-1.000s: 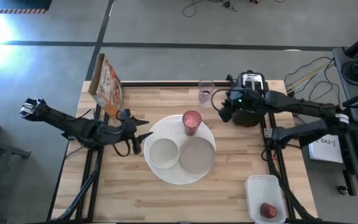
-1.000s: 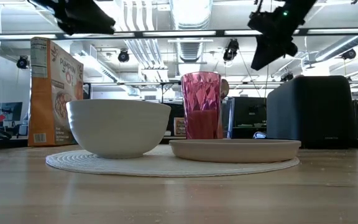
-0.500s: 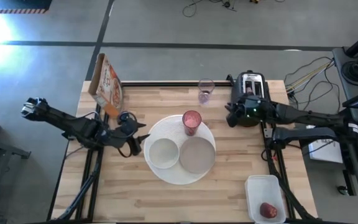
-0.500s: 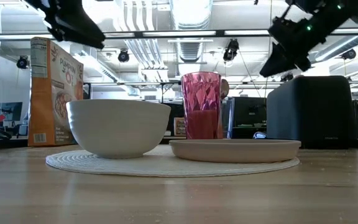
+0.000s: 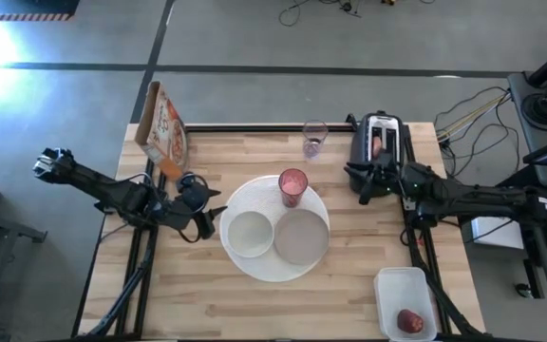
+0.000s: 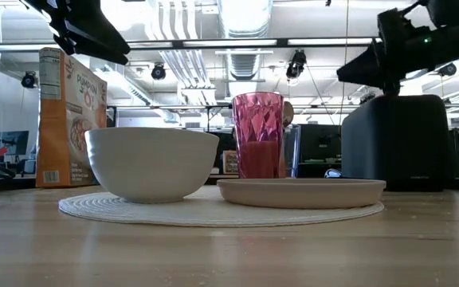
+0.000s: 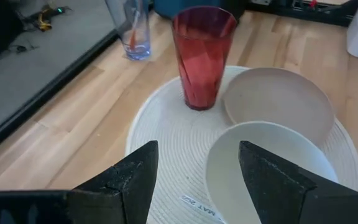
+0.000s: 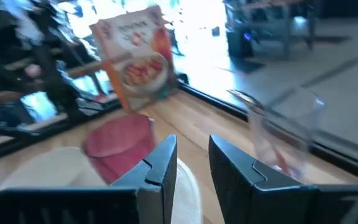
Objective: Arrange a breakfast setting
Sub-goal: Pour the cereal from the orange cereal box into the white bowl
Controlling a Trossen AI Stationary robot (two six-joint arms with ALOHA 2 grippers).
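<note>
High view: small white bowl (image 5: 251, 234) just beside left hand (image 5: 218, 213).

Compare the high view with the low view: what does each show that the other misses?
Only the high view shows the red apple in its clear container and the bagel half in the toaster. Only the low view shows the room's ceiling lights behind the table. Both show the cereal box, white bowl, grey plate and pink tumbler.

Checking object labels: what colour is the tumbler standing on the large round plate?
Pink-red, translucent and faceted: the tumbler shows best in the left wrist view.
</note>
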